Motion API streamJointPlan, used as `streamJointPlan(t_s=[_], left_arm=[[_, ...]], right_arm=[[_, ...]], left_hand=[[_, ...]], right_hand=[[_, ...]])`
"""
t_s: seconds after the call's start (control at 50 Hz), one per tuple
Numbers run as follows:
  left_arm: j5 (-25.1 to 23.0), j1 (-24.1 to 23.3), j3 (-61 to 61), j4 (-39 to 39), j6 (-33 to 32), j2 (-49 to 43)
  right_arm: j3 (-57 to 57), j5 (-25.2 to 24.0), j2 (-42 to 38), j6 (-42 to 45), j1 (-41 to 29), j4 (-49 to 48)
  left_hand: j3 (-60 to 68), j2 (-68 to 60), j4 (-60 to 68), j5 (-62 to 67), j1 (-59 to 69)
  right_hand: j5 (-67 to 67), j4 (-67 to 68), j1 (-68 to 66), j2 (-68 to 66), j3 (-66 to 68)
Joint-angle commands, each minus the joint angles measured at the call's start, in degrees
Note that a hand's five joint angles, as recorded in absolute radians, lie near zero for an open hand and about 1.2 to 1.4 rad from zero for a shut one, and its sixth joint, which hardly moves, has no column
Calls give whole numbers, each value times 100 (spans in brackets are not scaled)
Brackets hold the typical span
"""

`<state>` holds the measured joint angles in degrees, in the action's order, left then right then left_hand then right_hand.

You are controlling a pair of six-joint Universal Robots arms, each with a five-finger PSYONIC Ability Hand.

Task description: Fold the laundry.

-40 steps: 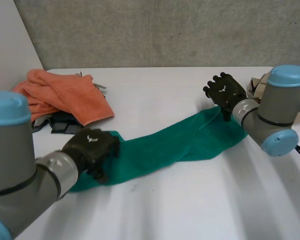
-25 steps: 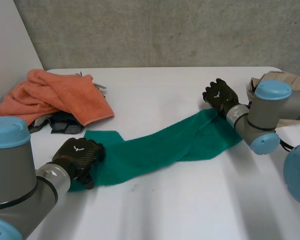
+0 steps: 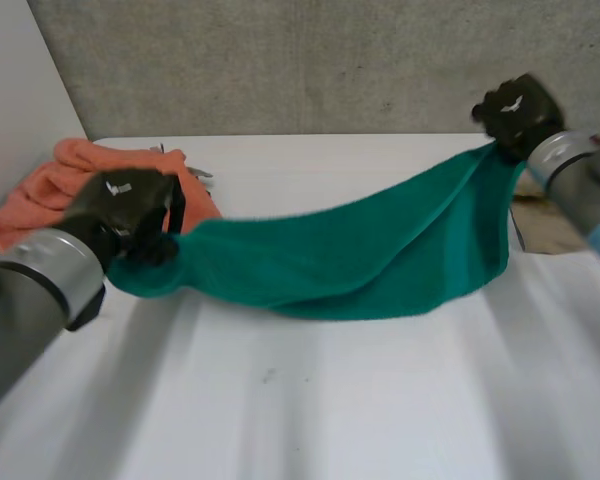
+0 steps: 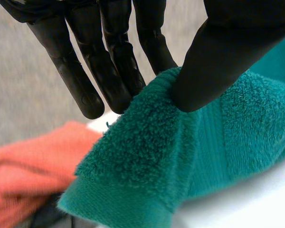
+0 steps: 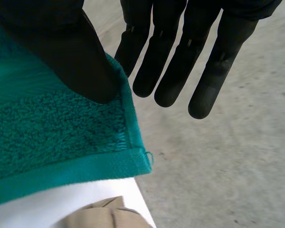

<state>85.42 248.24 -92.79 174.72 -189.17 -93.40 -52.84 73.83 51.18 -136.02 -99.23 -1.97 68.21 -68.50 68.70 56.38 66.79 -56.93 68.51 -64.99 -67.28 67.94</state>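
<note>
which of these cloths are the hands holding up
The green towel, stretched between the left hand and right hand; the orange towel and beige cloth lie on the table.

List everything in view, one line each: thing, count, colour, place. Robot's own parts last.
towel: one, green, strung between the two hands over the table and sagging in the middle
orange towel: one, orange, crumpled at the table's far left, behind the left hand
cloth: one, beige, at the table's right edge, below the green towel's right end
table: one, white, under it all
wall: one, grey, behind the table
left hand: one, black, pinching the towel's left end between thumb and fingers
right hand: one, black, pinching the towel's right corner, raised higher
</note>
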Motion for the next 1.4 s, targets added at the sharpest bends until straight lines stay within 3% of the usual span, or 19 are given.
streamJointPlan(t_s=[0.02, 0.14, 0.22, 0.38, 0.52, 0.54, 0.66, 0.82, 0.94, 1.04, 1.18, 1.3, 1.32, 1.38, 1.4], left_arm=[[-245, 14, 717, -1210, 205, 533], [-201, 40, 1087, -1976, 152, 244], [-201, 84, 1333, -2188, 125, -529], [-104, 22, 2369, -2328, 99, -2568], [651, 66, 3653, -2127, -6, -4036], [713, 58, 3828, -2092, -41, -4116], [477, -13, 3392, -2039, -59, -3591], [142, -294, 958, -765, -410, -1508], [124, -619, -361, -184, -1455, -979], [676, -742, -924, 70, -2290, -1215], [960, -725, -811, 1053, -2467, -1865], [977, -716, -583, 1196, -2467, -2270], [968, -716, -565, 1204, -2450, -2297], [942, -707, -512, 1248, -2415, -2289], [916, -707, -503, 1266, -2397, -2254]], right_arm=[[-850, -263, 1867, -276, 527, 1142], [-1193, -588, 2344, 268, 993, 2963], [-1431, -800, 2213, 734, 994, 3335], [-1563, -580, 1247, 182, 669, 2325], [-1554, 52, 447, -653, 247, 980], [-1572, 235, 341, -714, 151, 744], [-1765, 668, 252, -759, -79, 399], [-2187, 580, 551, -768, -105, 118], [-2371, 580, 771, -759, -105, 109], [-2600, 484, 938, -759, -123, 74], [-2811, 360, 991, -724, -175, 65], [-2916, 360, 973, -715, -149, 47], [-2925, 360, 982, -715, -140, 47], [-2969, 360, 991, -706, -88, 39], [-2987, 360, 999, -697, -79, 39]], left_hand=[[1179, -1150, 1130, 1362, 1321], [1179, -1150, 1130, 1362, 1321], [1179, -1150, 1130, 1362, 1321], [1179, -1150, 1130, 1362, 1321], [1179, -1150, 1130, 1362, 1321], [581, -552, 532, 765, 724], [-3491, 3520, -3540, -3307, -3348], [-4488, 4517, -4537, -4304, -4345], [-3816, 3845, -3865, -3633, -3674], [-3513, 3543, -3563, -3330, -3371], [-2656, 2686, -2706, -2473, -2514], [-2252, 2281, -2302, -2069, -2110], [-2051, 2080, -2100, -1867, -1908], [785, -755, 735, 968, 927], [1175, -1146, 1126, 1359, 1318]], right_hand=[[-1307, 1149, -1501, -1272, 1206], [-1307, 1149, -1501, -1272, 1206], [-1307, 1149, -1501, -1272, 1206], [-1307, 1149, -1501, -1272, 1206], [-1307, 1149, -1501, -1272, 1206], [-1307, 1149, -1501, -1272, 1206], [-1307, 1149, -1501, -1272, 1206], [-1307, 1149, -1501, -1272, 1206], [-1307, 1149, -1501, -1272, 1206], [-1307, 1149, -1501, -1272, 1206], [-1307, 1149, -1501, -1272, 1206], [-1307, 1149, -1501, -1272, 1206], [-1307, 1149, -1501, -1272, 1206], [-1307, 1149, -1501, -1272, 1206], [-1307, 1149, -1501, -1272, 1206]])
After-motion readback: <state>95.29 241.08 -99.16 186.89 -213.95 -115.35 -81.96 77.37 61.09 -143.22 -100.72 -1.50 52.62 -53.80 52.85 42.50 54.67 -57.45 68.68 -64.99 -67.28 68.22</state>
